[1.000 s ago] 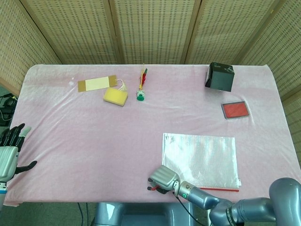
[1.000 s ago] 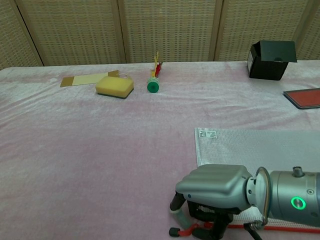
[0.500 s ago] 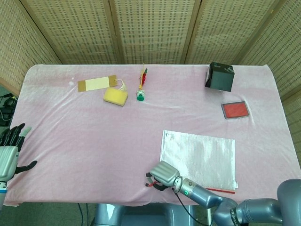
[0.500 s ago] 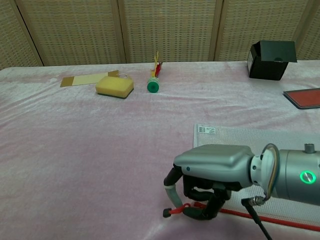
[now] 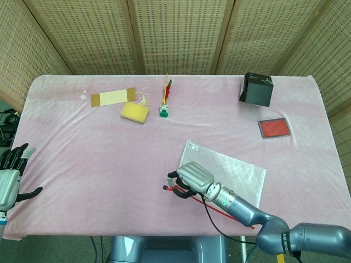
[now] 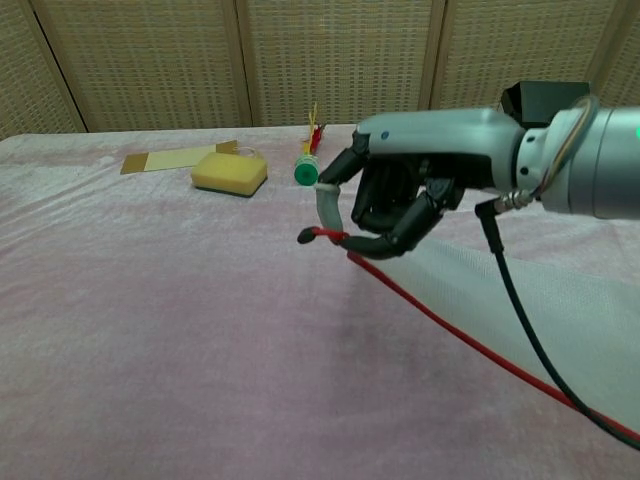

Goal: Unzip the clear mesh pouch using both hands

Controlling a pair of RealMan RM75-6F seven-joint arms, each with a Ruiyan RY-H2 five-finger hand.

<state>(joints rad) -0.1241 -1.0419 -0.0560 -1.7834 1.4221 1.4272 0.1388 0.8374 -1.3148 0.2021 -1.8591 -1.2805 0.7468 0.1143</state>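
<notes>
The clear mesh pouch [image 5: 237, 171] lies skewed on the pink cloth, and its near-left corner is lifted off the table. Its red zipper edge [image 6: 470, 343] runs from the lower right up to my right hand [image 6: 400, 195]. That hand [image 5: 191, 177] pinches the red zipper pull [image 6: 318, 236] between its curled fingers, above the cloth. My left hand [image 5: 11, 176] hangs off the table's left edge with its fingers spread, holding nothing and far from the pouch.
At the back stand a yellow sponge [image 5: 134, 112], a brown card [image 5: 112, 98], a green-capped bundle of sticks [image 5: 164, 109], a black box [image 5: 256, 89] and a red pad [image 5: 274, 127]. A black cable [image 6: 520, 320] trails from my right wrist.
My right hand has risen and moved away from the table's front edge with the zipper pull, lifting and swinging the pouch's corner. The left hand has stayed put.
</notes>
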